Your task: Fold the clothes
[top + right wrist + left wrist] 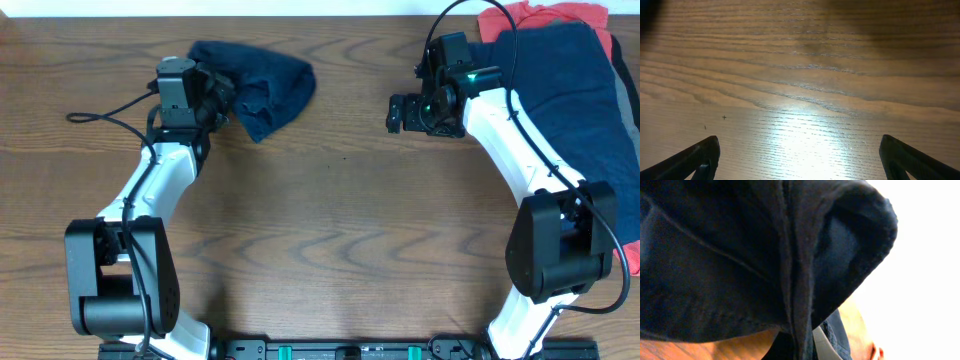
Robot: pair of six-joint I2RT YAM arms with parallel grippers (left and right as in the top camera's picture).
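**Gripper and garment status: left arm at navy cloth, right arm empty**

Right gripper [800, 161]: spread wide. Its two dark fingertips [702, 156] sit at the lower left and lower right corners of the right wrist view, with only bare wooden table [800, 75] between them. It holds nothing. In the overhead view it points toward frame left, over bare wood in the upper centre-right.

Left gripper [223, 96]: in the upper left of the overhead view, pushed into the edge of a bunched navy garment [275, 88]. The left wrist view is filled at the left and centre by dark folds of that cloth [715, 255], with the fingertips showing at the bottom centre. They are closed on the fabric.

Remaining clothes: a larger navy garment [565, 90] lies spread in the upper right corner of the overhead view, behind the right arm. A coral-red garment [545, 14] shows beyond it at the top edge, touching it.
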